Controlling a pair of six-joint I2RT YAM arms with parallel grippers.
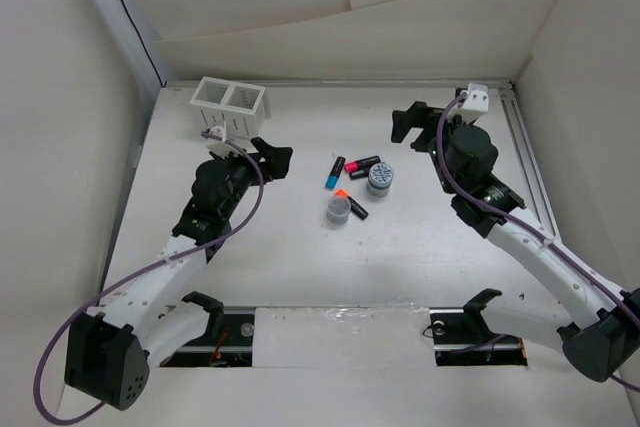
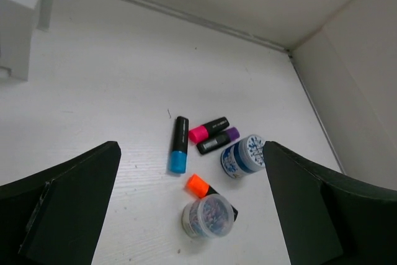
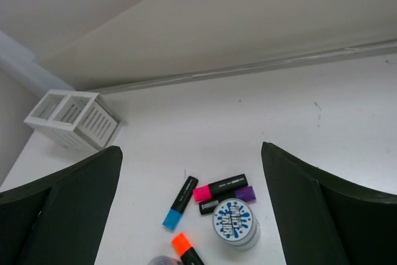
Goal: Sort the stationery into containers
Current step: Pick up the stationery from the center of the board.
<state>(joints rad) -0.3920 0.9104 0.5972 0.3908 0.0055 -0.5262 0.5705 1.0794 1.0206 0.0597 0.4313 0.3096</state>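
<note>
Several black marker pens lie together mid-table: a blue-ended one, a pink-ended one, a purple-ended one and an orange-ended one. Two round tubs sit by them: one with a blue-and-white lid and a clear-lidded one resting against the orange pen. The white two-compartment basket stands at the far left. My left gripper is open and empty, left of the pens. My right gripper is open and empty, behind and right of them.
White walls enclose the table on the left, back and right. A metal rail runs along the right edge. The basket also shows in the right wrist view and at the left wrist view's top left corner.
</note>
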